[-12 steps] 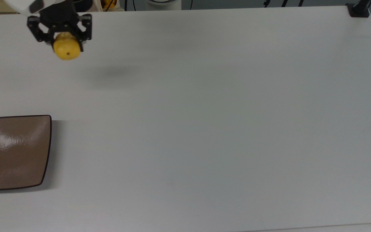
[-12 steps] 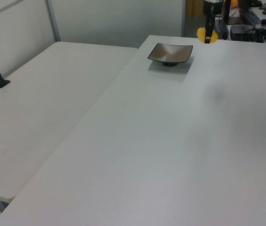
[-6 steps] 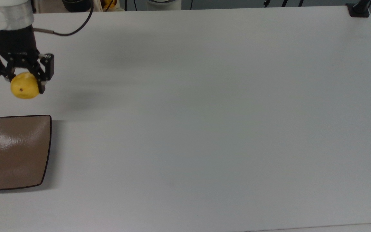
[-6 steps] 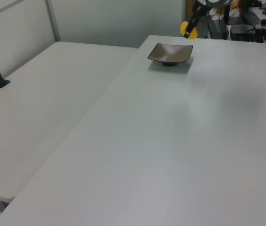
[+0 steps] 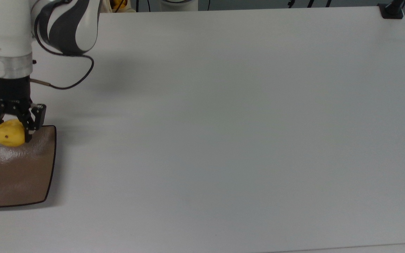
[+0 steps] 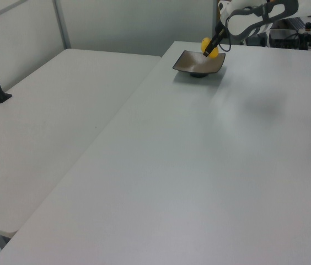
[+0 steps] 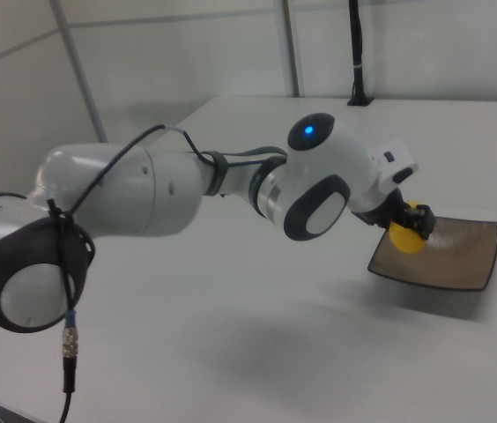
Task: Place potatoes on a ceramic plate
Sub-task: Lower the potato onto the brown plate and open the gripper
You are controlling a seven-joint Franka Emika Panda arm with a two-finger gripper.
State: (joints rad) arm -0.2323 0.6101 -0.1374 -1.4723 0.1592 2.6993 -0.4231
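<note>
- End effector [image 5: 10,131] closed on the potato [image 5: 10,133]; dark fingers clamp it from either side, and the yellow body bulges out below them. Tiny dark spot faces up in the top view.
- Potato held in the air, not resting on anything. In the top view it overlaps the upper edge of the ceramic plate [image 5: 16,172], at the top view's left.
- Left view: potato [image 6: 209,47] sits over the plate's far rim [image 6: 198,62], above the surface. Right view: potato [image 7: 405,236] hangs just above the near-left part of the plate [image 7: 447,256].
- Key relation: the plate's middle lies past the end effector, toward the bottom of the top view. Potato is at the rim, not the centre.
- Potato's long axis runs steeply up and down, nearly end-on in the top view, between the fingers.
- Judgement: carry a little further over the plate, lower, then release; let go here and the potato may roll off the curved edge onto the worktop [image 5: 223,140].
- Plate itself bare, glossy brown.
</note>
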